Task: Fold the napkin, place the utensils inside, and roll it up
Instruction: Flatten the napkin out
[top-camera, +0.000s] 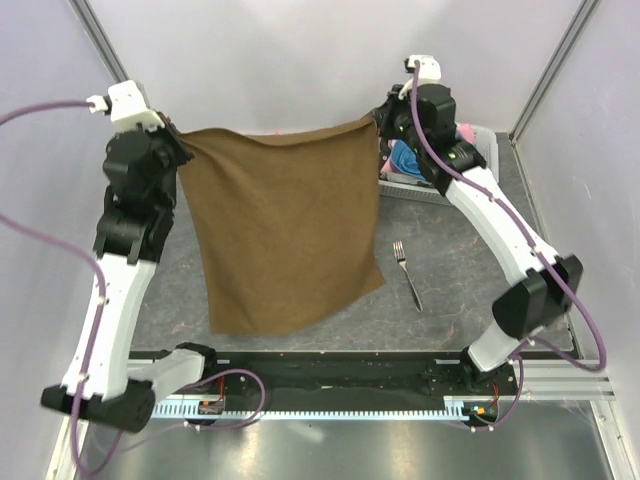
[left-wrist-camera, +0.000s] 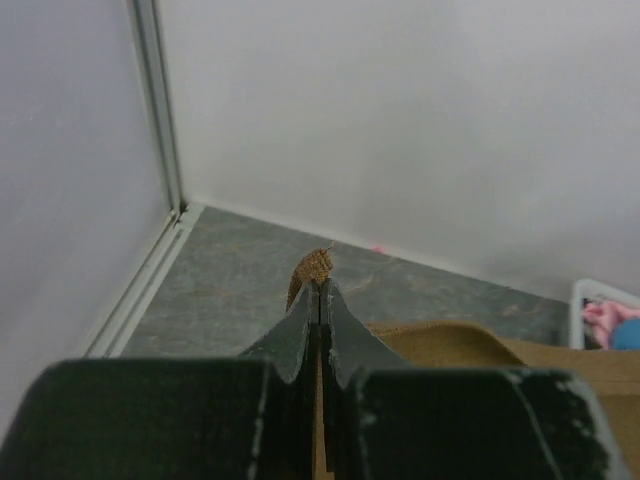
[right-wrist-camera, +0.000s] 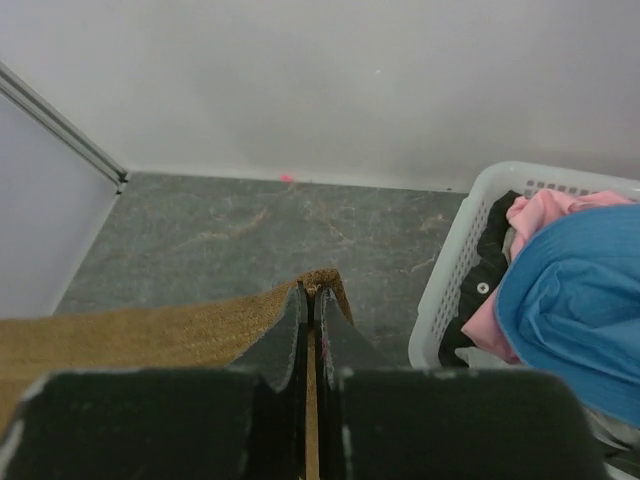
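The left tool (top-camera: 185, 150) and right tool (top-camera: 378, 122) each pinch a top corner of the plain brown square cloth napkin (top-camera: 285, 230), holding it spread over the dark grey surface (top-camera: 470, 270), with the slim silver metal fork (top-camera: 408, 275) lying near its right edge

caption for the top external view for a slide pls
Left tool and right tool hold the napkin up by two corners; the fork lies beside it.
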